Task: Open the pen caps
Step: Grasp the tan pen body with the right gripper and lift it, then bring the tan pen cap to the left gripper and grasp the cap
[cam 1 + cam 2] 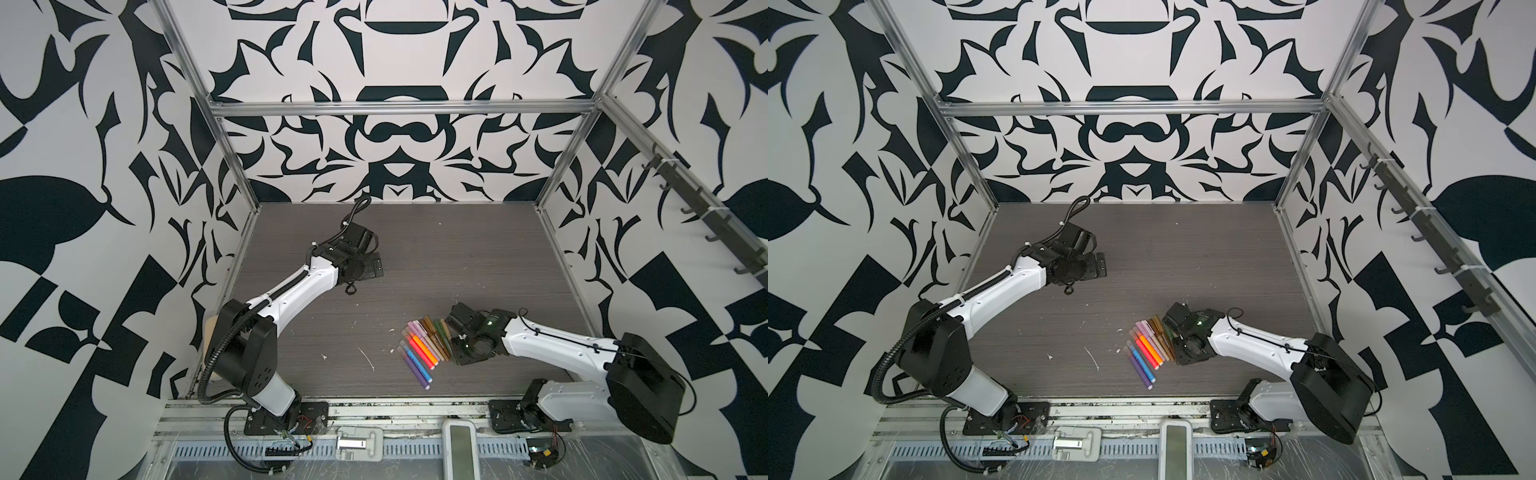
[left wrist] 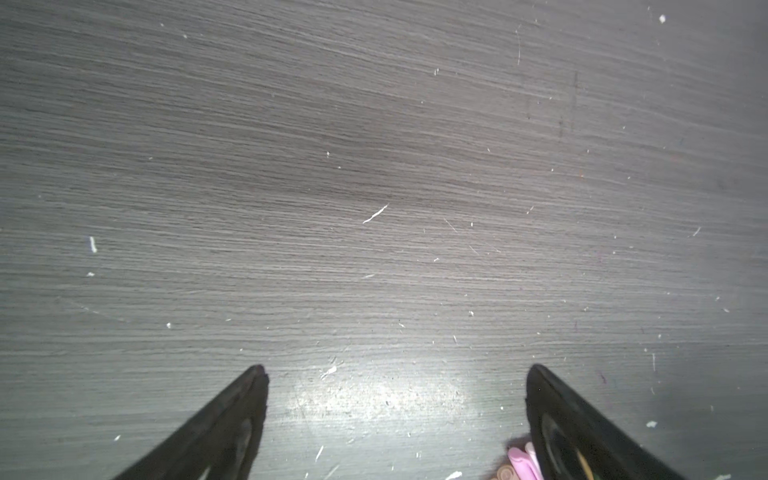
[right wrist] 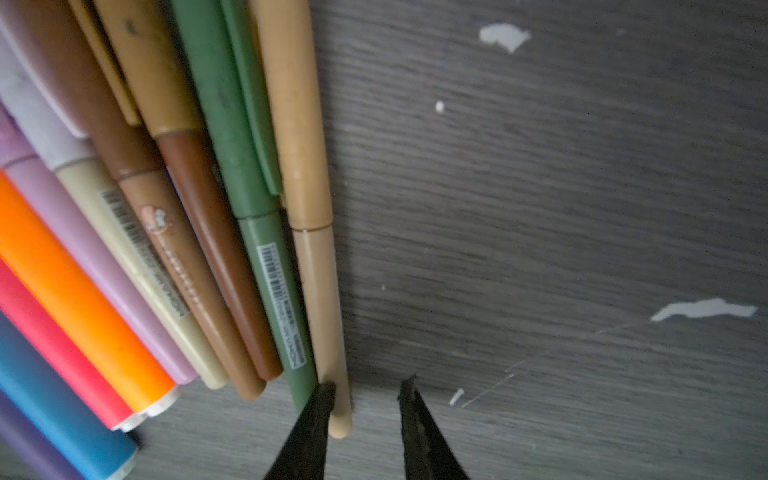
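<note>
1. The pen caps [image 1: 415, 328] are all sitting pushed home on their pens, which are lying side by side in a fanned row on the worktop [image 1: 457, 257], below the middle in both top views. None is looking pulled off yet.
2. The right claw [image 3: 365, 390] is hanging low at the butt end of the row, with its jaws standing partly apart and the tan pen's end and bare worktop showing in the gap. One fingertip [image 3: 322, 399] is overlapping the edge of the outermost tan pen [image 3: 320, 299], but nothing is being clamped.
3. The left claw [image 2: 397, 372] is hovering wide open over bare worktop and holding nothing. A pink cap [image 2: 519, 461] is just peeking in at the edge of its wrist view.
4. These pens are looking light, stiff and smooth, so they are likely to be rolling or slipping under a glancing touch.
5. The caps are probably sitting on by friction, so a straight pull along the pen would suit them.
6. I would be taking the tan cap [image 3: 297, 124] at mid-length, with the other claw pinching the barrel just below the seam. On the green cap [image 3: 216, 124], I would be gripping clear of its clip.
</note>
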